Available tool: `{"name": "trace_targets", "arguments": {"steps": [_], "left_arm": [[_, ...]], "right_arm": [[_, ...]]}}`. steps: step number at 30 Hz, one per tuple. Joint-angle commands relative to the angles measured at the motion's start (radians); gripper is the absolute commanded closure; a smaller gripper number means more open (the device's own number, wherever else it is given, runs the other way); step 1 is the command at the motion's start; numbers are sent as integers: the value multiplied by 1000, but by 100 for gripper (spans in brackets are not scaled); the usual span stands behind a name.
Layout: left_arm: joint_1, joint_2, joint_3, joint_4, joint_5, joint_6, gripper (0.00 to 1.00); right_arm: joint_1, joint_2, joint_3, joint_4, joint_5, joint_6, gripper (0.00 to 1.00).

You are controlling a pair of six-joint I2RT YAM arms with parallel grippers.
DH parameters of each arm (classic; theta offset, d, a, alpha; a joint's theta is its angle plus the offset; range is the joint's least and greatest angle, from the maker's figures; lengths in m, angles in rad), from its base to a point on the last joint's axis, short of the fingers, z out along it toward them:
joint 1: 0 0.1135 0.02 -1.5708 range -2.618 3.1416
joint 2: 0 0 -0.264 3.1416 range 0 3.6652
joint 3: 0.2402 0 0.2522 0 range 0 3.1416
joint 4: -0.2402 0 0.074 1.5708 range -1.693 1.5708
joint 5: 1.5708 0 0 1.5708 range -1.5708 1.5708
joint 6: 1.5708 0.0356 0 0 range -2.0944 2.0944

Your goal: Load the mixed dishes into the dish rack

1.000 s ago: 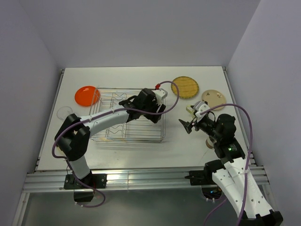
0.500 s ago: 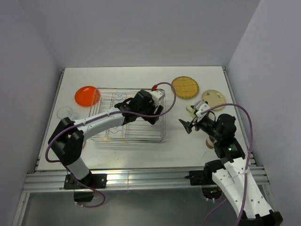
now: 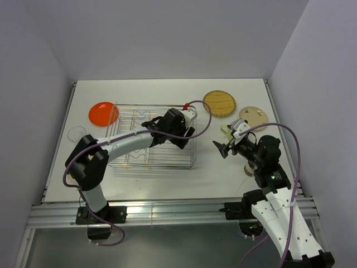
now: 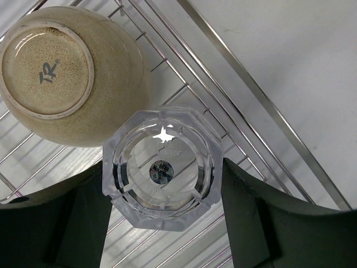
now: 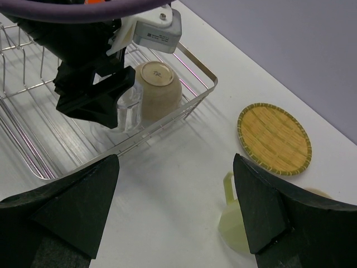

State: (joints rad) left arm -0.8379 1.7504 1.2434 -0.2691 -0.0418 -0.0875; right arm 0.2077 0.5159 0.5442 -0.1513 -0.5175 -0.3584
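left claw (image 4: 163, 177): closed on the clear plastic cup (image 4: 162, 167), one finger (image 4: 83, 220) pressed to each side
clear plastic cup: upside down with its base towards the wrist camera, inside the dish rack (image 3: 129, 163) and over the floor wires at the rack's right end
cup vs rack floor: cannot tell whether the rim is seated on the wires or just above them
beige bowl (image 4: 61, 72): inverted with its foot ring up, in the rack just beside the cup; cannot tell whether they touch
dish rack: silver wire basket on the desk (image 3: 167, 89), left of centre, with upright dividers visible in its left half
left arm: reaches in over the rack from the near-left and covers the cup and bowl in the top view
right claw (image 5: 173, 190): spread wide, holding nothing, hanging over bare desk just off the rack's right end and pointed at the cup and bowl
pale green mug (image 5: 234, 220): on the desk just right of the right claw, handle towards the rack, outside the rack
yellow woven plate (image 3: 219, 103): flat on the desk, far-right of the rack and apart from it
tan plate (image 3: 254, 117): flat on the desk, right of the woven plate, near the desk's right edge
orange plate (image 3: 103, 113): flat on the desk at the rack's far-left corner, outside the wires
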Motion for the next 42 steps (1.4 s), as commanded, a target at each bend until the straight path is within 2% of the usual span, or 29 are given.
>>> {"name": "trace_targets", "arguments": {"steps": [1,5,6,12,13,15,17,18,27,35,40,41,42], "left_arm": [[-4,7,59,21,-21,11,67],[-4,3,59,31,-26,-11,55],[-3,1,59,33,-23,-15,48],[-4,-15,57,30,-12,-41,26],[-4,-19,54,28,-12,-44,26],[-4,-25,53,30,-13,-49,14],[-4,-32,50,34,-10,-52,9],[-3,-34,50,34,-10,-54,2],[-4,-68,70,30,-20,-81,1],[-3,-230,90,7,-78,-124,1],[2,-386,18,10,-167,-199,1],[3,-414,-1,16,-174,-218,1],[6,-469,-21,27,-175,-256,1]], "right_arm": [[-13,-14,8,12,-10,18,10],[-17,-17,8,7,-10,16,10],[-17,-19,8,6,-10,16,10],[-24,-20,5,-2,-21,10,9],[-24,-17,5,-4,-22,7,9],[-25,-14,7,-7,-30,6,9],[-27,-8,10,-11,-36,7,9],[-27,-5,10,-13,-38,6,9],[-34,12,28,-31,-39,1,8],[-97,143,112,-131,-82,-25,9],[-189,271,248,-243,-84,-103,14],[-198,344,281,-320,-82,-122,16],[-200,378,342,-368,-79,-169,23]]}}
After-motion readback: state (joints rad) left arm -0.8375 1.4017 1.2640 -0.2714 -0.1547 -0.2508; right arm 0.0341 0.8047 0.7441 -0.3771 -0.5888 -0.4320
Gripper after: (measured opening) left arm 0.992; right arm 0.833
